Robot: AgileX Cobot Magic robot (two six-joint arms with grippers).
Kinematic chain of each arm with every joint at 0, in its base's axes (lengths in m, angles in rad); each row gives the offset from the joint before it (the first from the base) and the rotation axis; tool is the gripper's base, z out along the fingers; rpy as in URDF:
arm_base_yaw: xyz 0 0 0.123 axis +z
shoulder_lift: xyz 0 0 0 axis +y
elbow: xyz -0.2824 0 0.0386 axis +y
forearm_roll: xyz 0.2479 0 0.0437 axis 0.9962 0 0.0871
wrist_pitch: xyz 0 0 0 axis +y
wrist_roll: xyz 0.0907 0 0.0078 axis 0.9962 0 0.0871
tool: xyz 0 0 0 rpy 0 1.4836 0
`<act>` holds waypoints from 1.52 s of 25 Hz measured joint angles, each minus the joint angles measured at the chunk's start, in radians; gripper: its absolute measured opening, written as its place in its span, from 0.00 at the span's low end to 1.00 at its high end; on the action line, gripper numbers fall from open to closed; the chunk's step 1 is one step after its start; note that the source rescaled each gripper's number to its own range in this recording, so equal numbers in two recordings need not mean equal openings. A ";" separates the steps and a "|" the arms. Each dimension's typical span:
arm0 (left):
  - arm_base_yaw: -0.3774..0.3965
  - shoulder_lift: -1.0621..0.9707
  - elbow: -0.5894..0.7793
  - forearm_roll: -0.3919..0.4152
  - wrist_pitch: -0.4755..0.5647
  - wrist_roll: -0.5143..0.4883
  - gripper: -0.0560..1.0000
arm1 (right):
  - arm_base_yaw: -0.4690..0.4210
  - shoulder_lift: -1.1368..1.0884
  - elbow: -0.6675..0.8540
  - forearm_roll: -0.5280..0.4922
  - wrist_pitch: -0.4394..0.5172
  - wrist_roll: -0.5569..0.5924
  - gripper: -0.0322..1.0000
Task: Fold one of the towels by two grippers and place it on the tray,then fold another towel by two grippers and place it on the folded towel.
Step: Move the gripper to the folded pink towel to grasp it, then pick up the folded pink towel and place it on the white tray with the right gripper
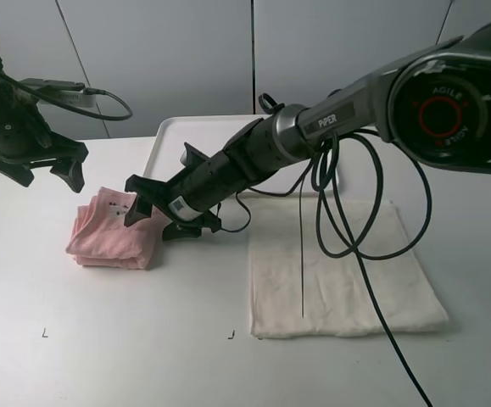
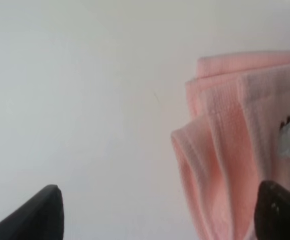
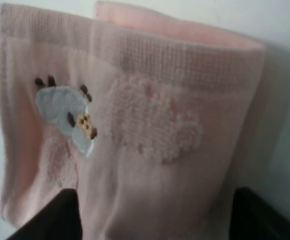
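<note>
exterior high: shows pink towel (image 1: pixel 109 233) folded into a thick bundle on table (image 1: pixel 101 339), left of middle, close to near-left corner of tray (image 1: pixel 170 136) but off it. shows right gripper (image 1: pixel 153 212) reached across the middle, at the bundle's right edge. right wrist: puts fingers (image 3: pixel 59 215) apart on either side of the folded cloth; can't tell if pinching or just straddling. also shows pale blue stitched patch (image 3: pixel 67 117) with dark dots, no lettering on it. shows left gripper (image 1: pixel 48 174) raised above table just behind-left of bundle, jaws spread wide, holding nothing. finds cream towel (image 1: pixel 338 271) flat on table at right, under looping black cables (image 1: pixel 347 220). reads "piper" on right arm (image 1: pixel 333 119), "agile" arcing over red ring (image 1: pixel 443 114) on joint. white label (image 1: pixel 178 204) on gripper too small to read.
</note>
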 joint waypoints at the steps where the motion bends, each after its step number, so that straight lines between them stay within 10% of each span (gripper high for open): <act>1: 0.000 0.000 0.000 0.000 0.000 0.000 0.98 | 0.000 0.003 0.000 0.007 -0.002 -0.012 0.61; 10: 0.000 0.000 0.000 0.002 0.000 0.000 0.98 | 0.024 0.002 0.000 0.066 -0.033 -0.166 0.07; 38: 0.000 0.000 0.000 0.004 0.020 0.000 0.98 | -0.322 -0.089 0.000 0.065 -0.265 -0.210 0.07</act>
